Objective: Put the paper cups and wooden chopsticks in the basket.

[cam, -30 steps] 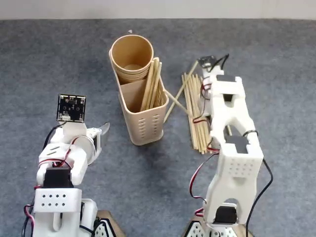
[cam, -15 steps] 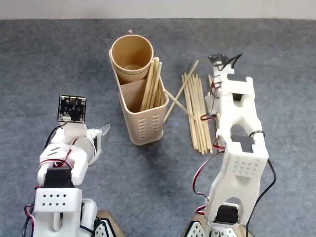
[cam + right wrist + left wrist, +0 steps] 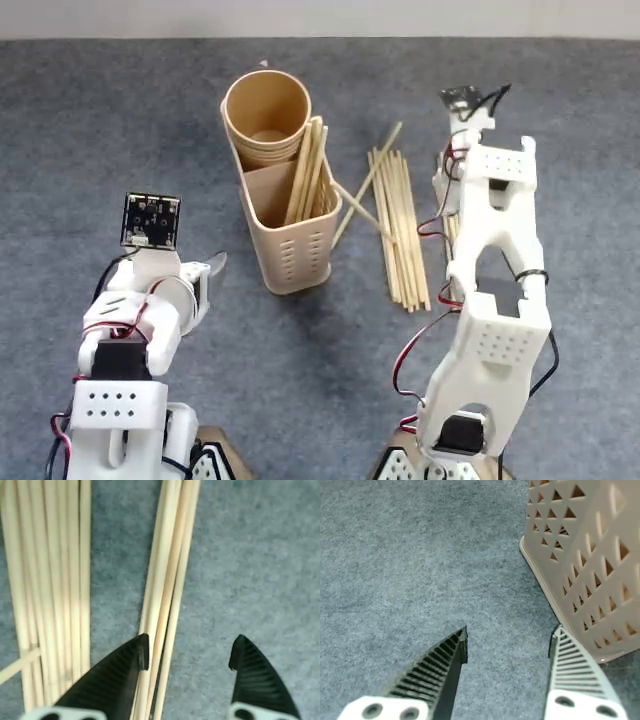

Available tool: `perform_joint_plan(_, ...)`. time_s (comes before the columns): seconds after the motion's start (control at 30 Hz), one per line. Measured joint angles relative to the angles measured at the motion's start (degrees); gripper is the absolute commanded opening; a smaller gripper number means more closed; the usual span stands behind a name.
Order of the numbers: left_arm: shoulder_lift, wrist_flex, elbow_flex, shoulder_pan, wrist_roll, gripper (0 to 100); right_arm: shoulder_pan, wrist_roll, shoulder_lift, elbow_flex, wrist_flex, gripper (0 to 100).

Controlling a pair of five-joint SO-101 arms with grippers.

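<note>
Grey carpet: right gripper (image 3: 191,652) spread over chopsticks (image 3: 170,555) beside basket (image 3: 295,255); should centre on one thin bundle before closing.

The right arm (image 3: 495,190) has swung rightward, uncovering the loose chopsticks (image 3: 400,230).

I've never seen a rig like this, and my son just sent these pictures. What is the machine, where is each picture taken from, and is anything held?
These are two white robot arms at a grey table. One picture looks down from above; the other two come from cameras on each arm's wrist. A basket holds stacked paper cups and some wooden chopsticks; loose chopsticks lie beside it. The left tool is open near the basket, the right tool open over the loose chopsticks. Neither holds anything.
</note>
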Motion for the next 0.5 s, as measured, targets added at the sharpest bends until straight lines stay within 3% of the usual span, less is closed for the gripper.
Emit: perform_joint_plan(0.5,0.00,0.00,0.09,-0.09,0.00,26,0.97,0.09,12.66,-1.14,-5.63,26.2)
